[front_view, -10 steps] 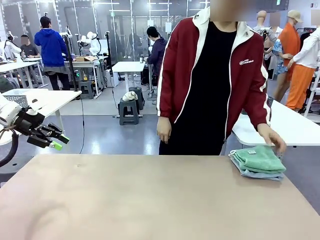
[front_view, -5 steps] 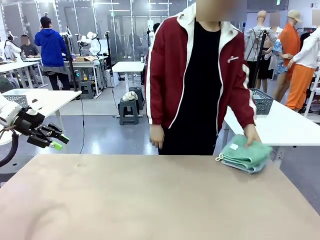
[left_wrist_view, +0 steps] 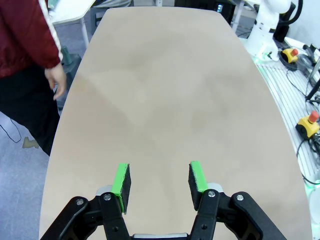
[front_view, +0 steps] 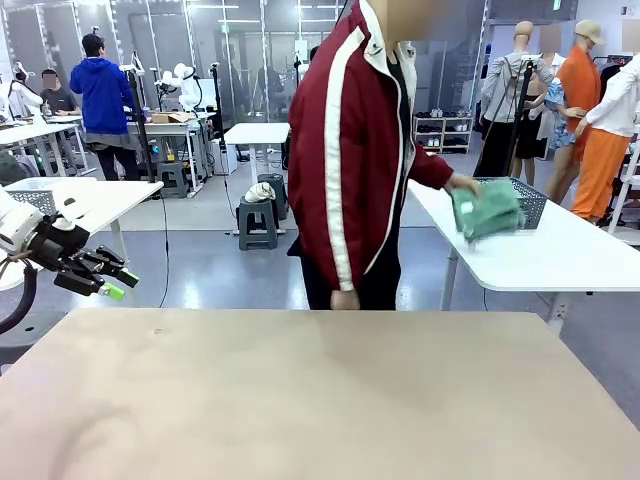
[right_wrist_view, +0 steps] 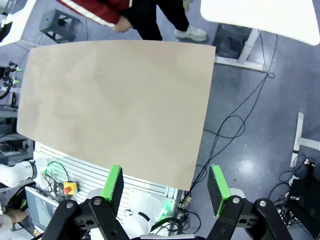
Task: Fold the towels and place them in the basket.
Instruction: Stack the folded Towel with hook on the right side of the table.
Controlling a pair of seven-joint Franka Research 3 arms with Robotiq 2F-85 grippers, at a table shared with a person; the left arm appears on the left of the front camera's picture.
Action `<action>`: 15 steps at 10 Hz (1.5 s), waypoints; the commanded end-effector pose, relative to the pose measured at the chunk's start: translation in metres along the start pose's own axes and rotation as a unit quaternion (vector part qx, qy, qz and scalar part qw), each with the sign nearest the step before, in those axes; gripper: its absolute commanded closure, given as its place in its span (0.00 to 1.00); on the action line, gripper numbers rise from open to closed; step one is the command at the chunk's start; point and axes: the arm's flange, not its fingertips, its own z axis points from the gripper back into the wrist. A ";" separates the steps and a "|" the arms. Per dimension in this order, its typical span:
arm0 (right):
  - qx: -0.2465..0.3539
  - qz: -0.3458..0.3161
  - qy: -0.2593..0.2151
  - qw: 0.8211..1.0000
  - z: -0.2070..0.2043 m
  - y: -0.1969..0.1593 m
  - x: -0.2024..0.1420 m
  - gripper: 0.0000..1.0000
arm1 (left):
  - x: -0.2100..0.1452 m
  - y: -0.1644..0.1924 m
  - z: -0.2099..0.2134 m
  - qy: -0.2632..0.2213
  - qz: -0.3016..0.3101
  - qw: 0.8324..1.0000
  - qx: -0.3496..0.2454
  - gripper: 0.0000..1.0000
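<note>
Left arm (front_view: 18,225): white rounded casing, black cable looping beneath.
Left gripper (left_wrist_view: 159,182): black linkage body, silver screws at the joints, two flat bright-green pads on black fingers.
Right gripper (right_wrist_view: 166,189): same black frame, round pivot bolts, green pads set wide.
Person's jacket (front_view: 350,160): dark red, white stripe down the sleeve, white collar edge.
Person's lower wear (front_view: 350,285): black.

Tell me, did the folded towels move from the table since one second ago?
Yes. The towels left the beige table; the person's hand now holds them farther back, over the white table, beside the basket.
</note>
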 end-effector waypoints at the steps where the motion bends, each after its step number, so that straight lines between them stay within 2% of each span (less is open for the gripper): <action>1: 0.000 -0.006 0.004 1.000 0.002 0.002 0.002 0.15 | 0.001 0.000 -0.001 0.003 -0.002 1.000 -0.003 0.39; 15: 0.000 -0.006 0.004 1.000 0.002 0.002 0.002 0.15 | 0.001 0.000 -0.001 0.003 -0.002 1.000 -0.003 0.39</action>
